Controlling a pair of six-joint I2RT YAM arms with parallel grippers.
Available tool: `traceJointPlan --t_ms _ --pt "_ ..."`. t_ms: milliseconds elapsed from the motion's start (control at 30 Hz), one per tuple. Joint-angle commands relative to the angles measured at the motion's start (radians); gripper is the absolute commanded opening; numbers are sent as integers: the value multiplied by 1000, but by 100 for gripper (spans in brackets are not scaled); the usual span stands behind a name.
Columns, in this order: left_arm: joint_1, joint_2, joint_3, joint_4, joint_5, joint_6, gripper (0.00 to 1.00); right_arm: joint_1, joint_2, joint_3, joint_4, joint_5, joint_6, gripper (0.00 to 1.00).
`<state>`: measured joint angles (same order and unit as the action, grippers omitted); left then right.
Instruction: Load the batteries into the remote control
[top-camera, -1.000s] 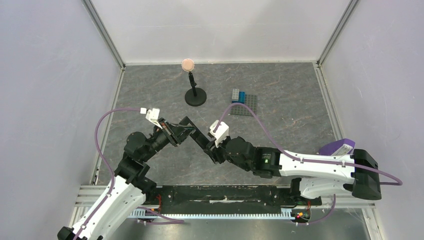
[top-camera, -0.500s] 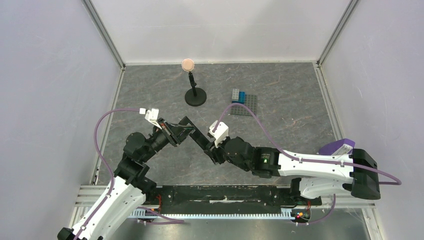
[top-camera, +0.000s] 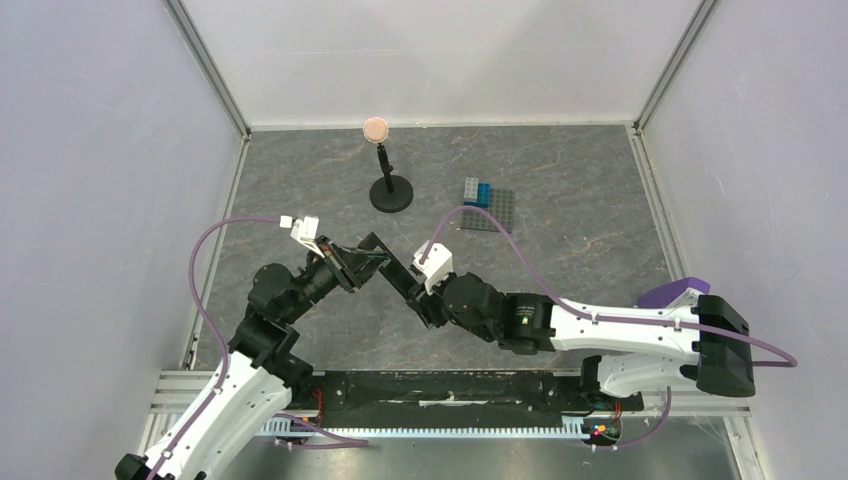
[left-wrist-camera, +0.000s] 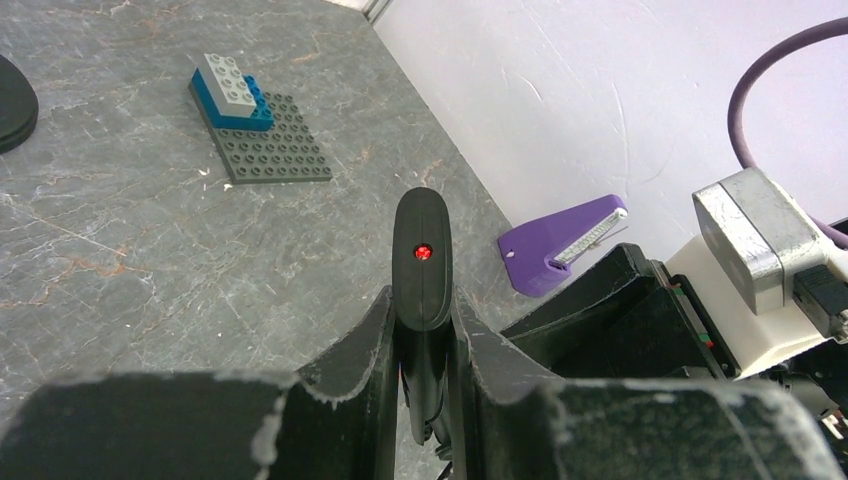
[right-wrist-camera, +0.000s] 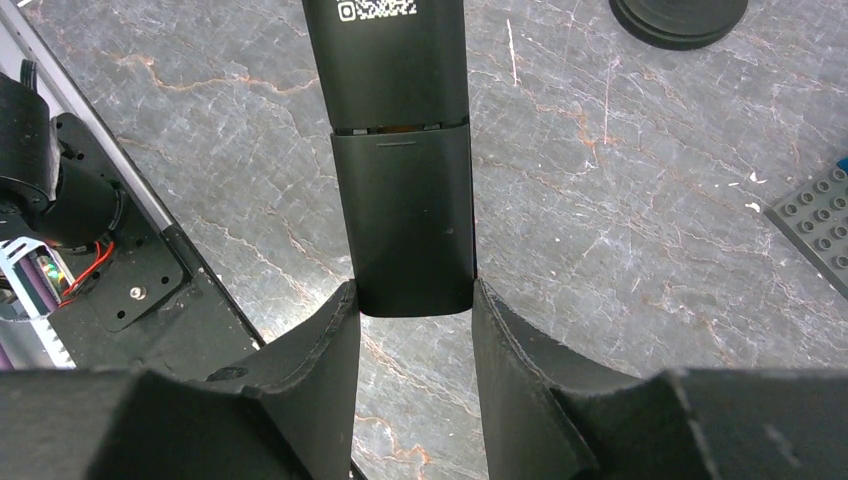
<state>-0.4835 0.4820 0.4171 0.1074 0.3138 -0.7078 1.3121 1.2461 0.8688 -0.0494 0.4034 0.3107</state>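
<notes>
The left gripper (left-wrist-camera: 422, 325) is pressed together on one end of the remote control (left-wrist-camera: 423, 255), pinching it. The right gripper (right-wrist-camera: 413, 312) clamps the opposite end, its fingers (right-wrist-camera: 335, 335) against both long edges. The remote control hangs between them above the table (top-camera: 580, 250), well apart from the studded plate (top-camera: 497, 212).

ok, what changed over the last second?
The right arm shifted slightly to the left, toward the left arm, with its wrist and elbow both moving a touch. Nothing was taken hold of or let go: the left gripper and right gripper both stay clamped on the remote control, which sits between them much as before. The left arm, stand and baseplate are unchanged.
</notes>
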Motion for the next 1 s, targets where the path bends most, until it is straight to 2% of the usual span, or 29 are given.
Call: traceJointPlan --t_ms 0,600,967 --pt "3 4 6 59 31 14 2 5 16 58 22 11 -6 30" --pt "3 44 37 52 67 -76 2 6 67 102 -21 14 4 37" --pt "3 63 29 76 71 -145 2 1 119 188 -70 29 5 43"
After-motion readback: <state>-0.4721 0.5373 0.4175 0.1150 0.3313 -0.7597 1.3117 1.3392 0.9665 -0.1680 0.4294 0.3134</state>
